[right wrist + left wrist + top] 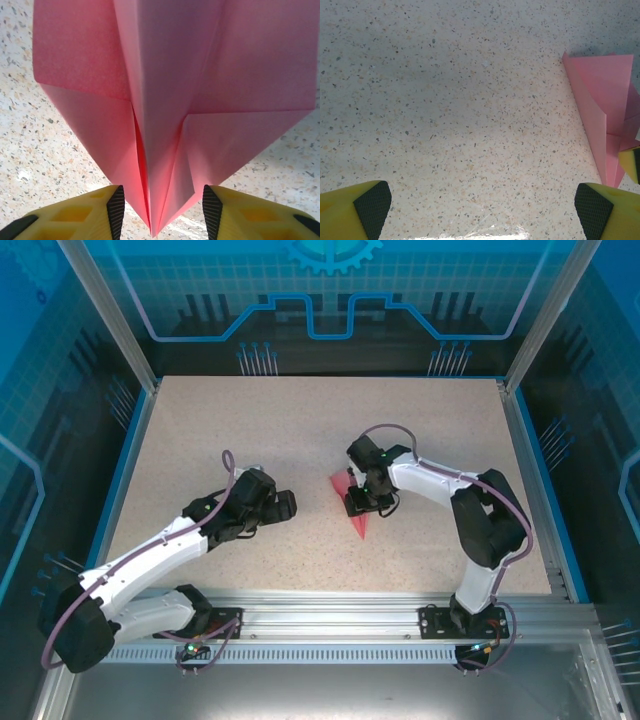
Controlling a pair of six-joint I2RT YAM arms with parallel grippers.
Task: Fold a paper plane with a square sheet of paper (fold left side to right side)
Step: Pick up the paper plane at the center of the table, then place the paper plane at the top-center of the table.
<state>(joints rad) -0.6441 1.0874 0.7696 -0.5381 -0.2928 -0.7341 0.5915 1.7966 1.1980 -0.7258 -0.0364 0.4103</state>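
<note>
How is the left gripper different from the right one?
The left gripper is spread wide; the right gripper is only partly open. The left hangs over bare table, beside the paper; the right straddles the folded paper's pointed end. Both have yellow fingers with black pads.
</note>
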